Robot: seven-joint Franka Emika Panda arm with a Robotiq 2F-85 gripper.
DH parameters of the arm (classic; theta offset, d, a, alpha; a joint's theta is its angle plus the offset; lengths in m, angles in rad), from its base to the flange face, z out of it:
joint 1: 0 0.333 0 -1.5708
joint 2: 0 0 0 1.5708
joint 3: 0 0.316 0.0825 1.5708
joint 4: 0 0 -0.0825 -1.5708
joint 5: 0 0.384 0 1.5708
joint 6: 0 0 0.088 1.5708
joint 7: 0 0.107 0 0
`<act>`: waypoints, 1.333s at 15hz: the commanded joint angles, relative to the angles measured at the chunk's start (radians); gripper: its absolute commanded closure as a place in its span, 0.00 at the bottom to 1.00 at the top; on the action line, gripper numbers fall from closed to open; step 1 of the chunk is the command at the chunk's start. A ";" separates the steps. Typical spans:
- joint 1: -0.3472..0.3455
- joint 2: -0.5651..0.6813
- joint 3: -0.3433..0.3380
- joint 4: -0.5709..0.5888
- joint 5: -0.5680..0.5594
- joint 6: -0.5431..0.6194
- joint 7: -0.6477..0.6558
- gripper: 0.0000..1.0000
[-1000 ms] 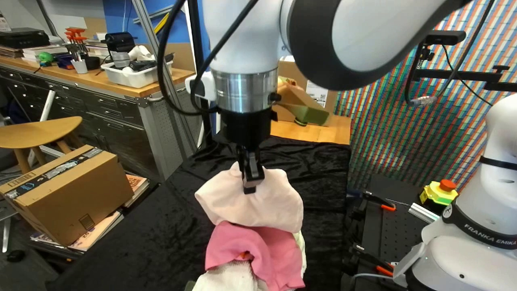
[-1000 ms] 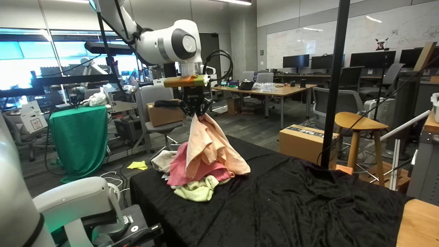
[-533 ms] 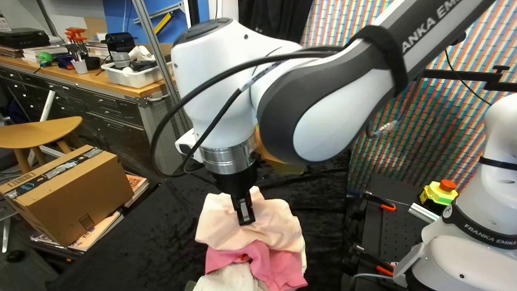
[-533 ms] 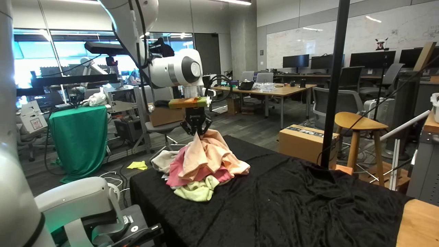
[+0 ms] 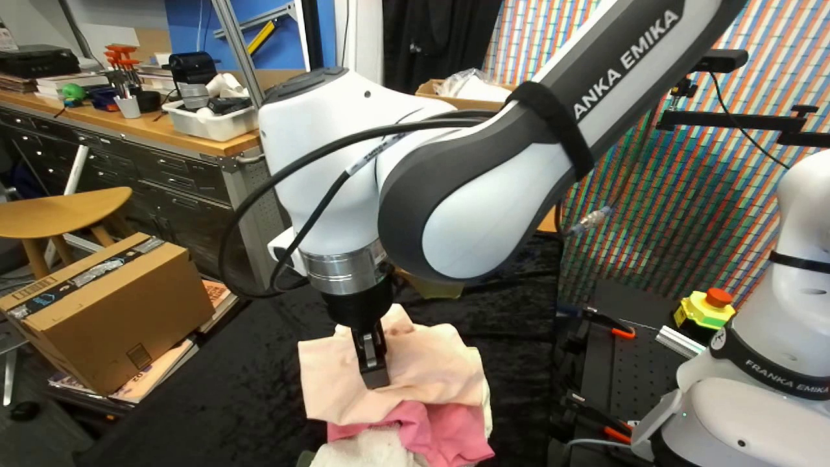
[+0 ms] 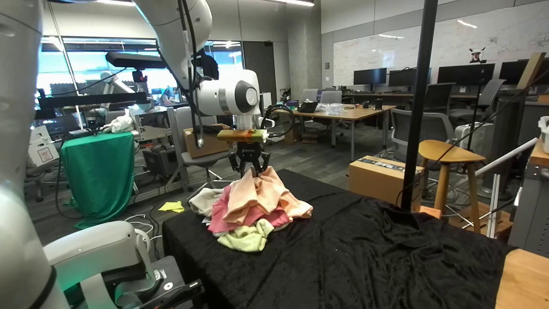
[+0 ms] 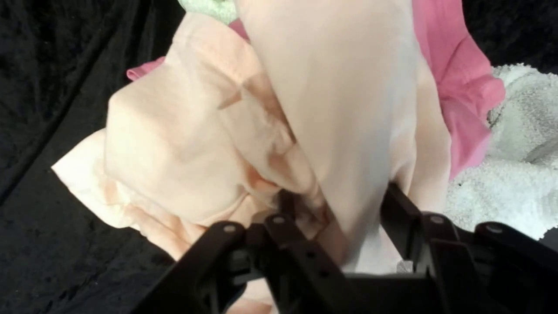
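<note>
Lying between the parted fingers (image 7: 403, 224) is crumpled peach cloth (image 7: 261, 126).

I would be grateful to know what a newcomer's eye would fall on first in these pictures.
Probably the peach cloth, rumpled over a pink cloth on the black table cover, with the tool parted around one of its folds. Next, perhaps, the green drape hanging in the background, and the red-topped yellow button box beside the robot base.

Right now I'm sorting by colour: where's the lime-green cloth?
In an exterior view, the lime-green cloth lies just left of centre, in front of the pink cloth.
</note>
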 commanded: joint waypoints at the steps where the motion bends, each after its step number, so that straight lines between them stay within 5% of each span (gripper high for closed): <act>1: 0.002 -0.040 -0.006 0.005 0.045 -0.054 0.016 0.13; 3: -0.005 -0.085 -0.004 -0.001 0.067 -0.116 0.011 0.01; 11: -0.058 -0.355 -0.040 -0.002 0.211 -0.432 0.037 0.00; 15: -0.087 -0.525 -0.085 -0.116 0.260 -0.421 0.057 0.00; 20: -0.087 -0.816 -0.129 -0.393 0.321 -0.370 0.053 0.00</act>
